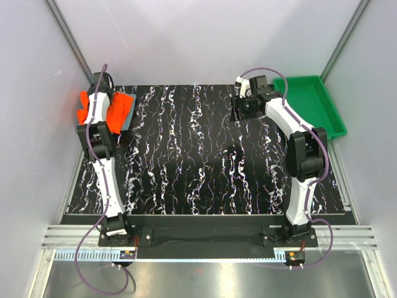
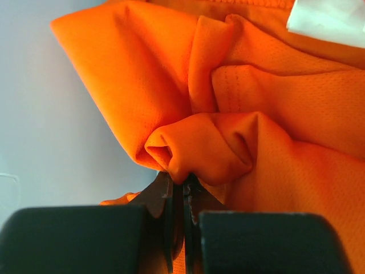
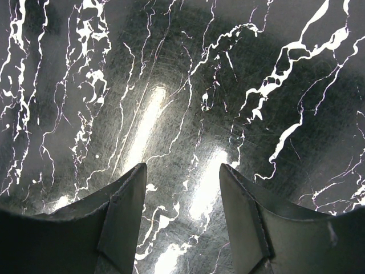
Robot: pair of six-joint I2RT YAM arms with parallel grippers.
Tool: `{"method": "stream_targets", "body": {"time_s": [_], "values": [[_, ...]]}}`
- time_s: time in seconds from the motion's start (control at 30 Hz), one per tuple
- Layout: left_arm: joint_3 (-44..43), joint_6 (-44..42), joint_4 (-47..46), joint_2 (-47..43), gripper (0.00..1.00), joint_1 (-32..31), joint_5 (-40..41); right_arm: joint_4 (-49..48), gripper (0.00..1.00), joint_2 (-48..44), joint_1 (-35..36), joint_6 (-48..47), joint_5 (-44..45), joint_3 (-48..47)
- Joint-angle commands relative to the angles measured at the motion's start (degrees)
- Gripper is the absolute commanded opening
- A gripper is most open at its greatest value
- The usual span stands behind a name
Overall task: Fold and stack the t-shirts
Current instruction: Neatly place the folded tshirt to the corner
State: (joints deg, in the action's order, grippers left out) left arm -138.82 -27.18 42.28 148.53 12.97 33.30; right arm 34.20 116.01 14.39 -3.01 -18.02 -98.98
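The orange-red t-shirt (image 1: pixel 121 107) lies bunched at the table's far left corner, showing on both sides of my left arm. A grey-blue t-shirt edge (image 1: pixel 128 122) peeks out beneath it. My left gripper (image 1: pixel 102 87) is over this pile. In the left wrist view the left gripper (image 2: pixel 183 181) is shut on a pinched fold of the orange-red t-shirt (image 2: pixel 274 125), which covers the middle and right of the view. My right gripper (image 1: pixel 238 108) hangs over the far right of the table. In its wrist view the right gripper (image 3: pixel 182 171) stands open over bare marbled tabletop (image 3: pixel 182 85), holding nothing.
A green plastic tray (image 1: pixel 327 99) sits at the far right, just beyond the right gripper. Pale walls close in on the left, back and right. A white label (image 2: pixel 331 20) shows on the orange cloth near its collar.
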Motion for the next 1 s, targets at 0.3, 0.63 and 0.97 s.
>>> {"method": "stream_targets", "body": {"time_s": [0.3, 0.63, 0.97], "values": [[0.5, 0.2, -6.1, -5.1, 0.75, -2.3, 9.5, 0.3, 0.62, -3.3, 2.9, -2.2, 1.1, 0.3], [13.4, 4.0, -8.8, -19.6, 0.75, -12.6, -1.6, 1.0, 0.62, -3.6, 3.1, -2.7, 1.5, -0.4], [15.2, 9.3, -3.7, -15.1, 0.82, -13.1, -5.6, 0.7, 0.62, -5.5, 3.1, -3.1, 2.2, 2.8]]}}
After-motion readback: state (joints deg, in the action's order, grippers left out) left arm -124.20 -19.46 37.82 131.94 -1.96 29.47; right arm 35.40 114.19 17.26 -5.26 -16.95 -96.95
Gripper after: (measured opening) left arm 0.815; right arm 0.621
